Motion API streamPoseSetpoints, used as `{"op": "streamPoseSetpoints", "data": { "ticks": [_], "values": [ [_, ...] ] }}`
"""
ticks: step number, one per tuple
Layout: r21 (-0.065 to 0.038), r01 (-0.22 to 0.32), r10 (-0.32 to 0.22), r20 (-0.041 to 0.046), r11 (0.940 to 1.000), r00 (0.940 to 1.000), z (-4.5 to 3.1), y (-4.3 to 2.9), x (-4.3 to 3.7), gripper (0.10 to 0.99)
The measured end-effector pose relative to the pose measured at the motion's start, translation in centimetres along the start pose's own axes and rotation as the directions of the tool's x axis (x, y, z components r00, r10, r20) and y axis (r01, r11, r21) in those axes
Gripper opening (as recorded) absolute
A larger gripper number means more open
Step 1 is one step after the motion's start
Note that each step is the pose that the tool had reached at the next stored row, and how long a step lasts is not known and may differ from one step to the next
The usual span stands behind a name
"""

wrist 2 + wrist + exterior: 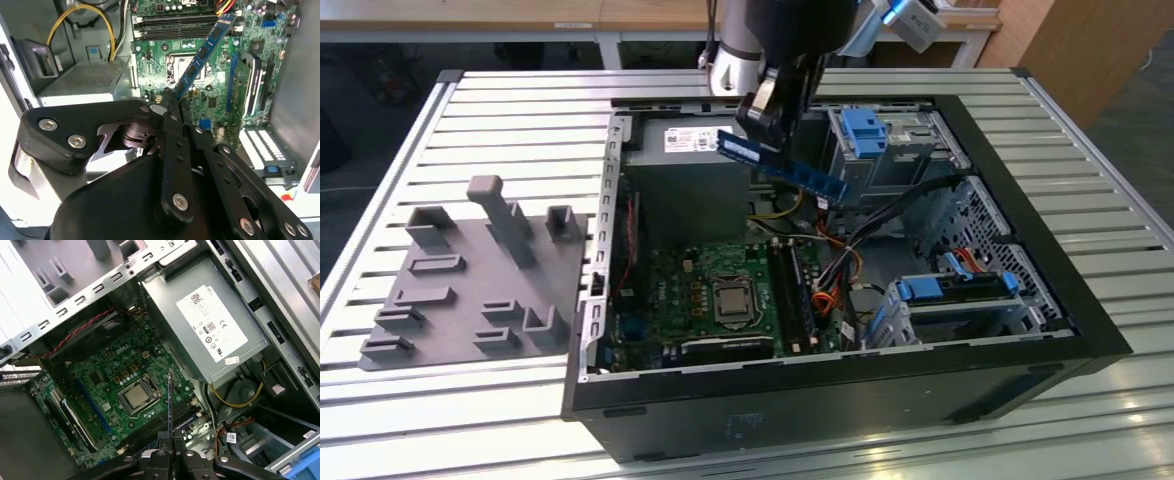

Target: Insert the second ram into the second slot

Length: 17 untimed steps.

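The thin, long, flat blue circuit-board stick [783, 166] is hanging in the air above the open case, clear of the board below. It is sloping downward toward the exterior view's right. The black robot hand [750, 140] is pinching it near its middle, its fingers closed narrowly on the stick's faces. In the second wrist view the stick [205, 50] is reaching out from the hand [170, 96] over the green motherboard [215, 95], showing a row of dark chips. In the first wrist view it [170, 400] is appearing edge-on, rising from the hand [170, 442].

Under it, the long dark memory slots [790, 290] are lying just beside the square metal processor socket [727, 298] on the motherboard. A grey metal power supply box with a white label [680, 150] is sitting at the far end of the black tower case [854, 372], which is lying on its side with its panel off. Chunky light-blue plastic drive-bay clips [861, 130] are standing in the case toward the exterior view's right. The case is resting on a slatted aluminium bench [520, 110], near a grey plastic fixture plate [467, 290].
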<state>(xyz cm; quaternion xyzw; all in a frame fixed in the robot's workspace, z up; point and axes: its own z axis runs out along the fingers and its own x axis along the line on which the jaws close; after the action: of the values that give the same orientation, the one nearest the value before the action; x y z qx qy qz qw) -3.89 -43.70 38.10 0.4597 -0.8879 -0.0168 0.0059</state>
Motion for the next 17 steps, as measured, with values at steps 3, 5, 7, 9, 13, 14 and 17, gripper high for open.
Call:
{"op": "streamPoseSetpoints", "data": {
  "ticks": [3, 5, 7, 9, 13, 14, 17],
  "values": [
    [0.0, -0.047, 0.047, 0.0013, 0.9989, 0.9989, 0.02, 0.0, 0.0, 0.137],
    [0.001, -0.077, 0.077, 0.0024, 0.9971, 0.9971, 0.03, 0.0, 0.0, 0.137],
    [0.001, -0.107, 0.107, 0.0033, 0.9943, 0.9943, 0.04, 0.0, 0.0, 0.137],
    [0.001, -0.136, 0.136, 0.0041, 0.9907, 0.9907, 0.05, 0.0, 0.0, 0.137],
    [0.001, -0.191, 0.19, 0.0058, 0.9817, 0.9817, 0.07, 0.0, 0.0, 0.137],
    [0.001, -0.204, 0.204, 0.0062, 0.9791, 0.979, 0.07, 0.0, 0.0, 0.137],
    [0.001, -0.244, 0.244, 0.0074, 0.9698, 0.9697, 0.09, 0.0, 0.0, 0.137]
  ]
}}
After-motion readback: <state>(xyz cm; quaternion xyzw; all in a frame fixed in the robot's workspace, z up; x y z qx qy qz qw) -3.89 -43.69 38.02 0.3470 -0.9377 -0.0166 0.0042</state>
